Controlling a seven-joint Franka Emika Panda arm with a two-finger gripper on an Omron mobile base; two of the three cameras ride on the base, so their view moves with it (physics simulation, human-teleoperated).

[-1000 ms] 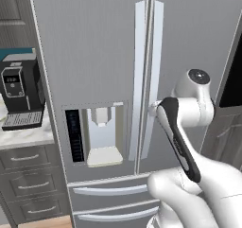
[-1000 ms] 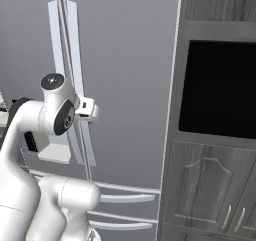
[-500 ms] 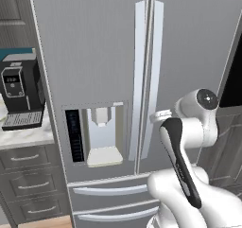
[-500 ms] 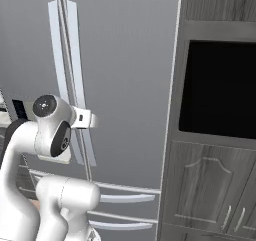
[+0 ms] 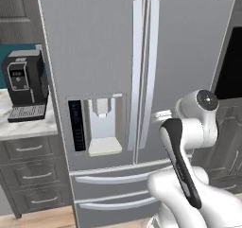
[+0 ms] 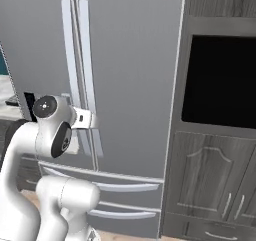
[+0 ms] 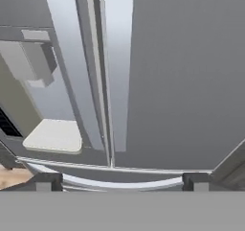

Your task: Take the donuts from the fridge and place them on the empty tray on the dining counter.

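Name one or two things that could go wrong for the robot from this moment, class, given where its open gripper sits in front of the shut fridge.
1. The open gripper sits low, near the bottom end of the right door handle; a grasp there may slip off.
2. The two handles stand close together, so the left door handle might get caught instead.

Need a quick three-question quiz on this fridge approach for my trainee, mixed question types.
1. True or false: both doors of the fridge are shut.
2. The gripper stands: A) open and holding nothing, B) shut on a handle, C) shut on a donut.
3. Fill in: on the worktop left of the fridge stands a black ____.

Key: 1 true, no gap shows and the white inside is hidden. 2 A, fingertips wide apart, facing the right door handle. 3 coffee machine.
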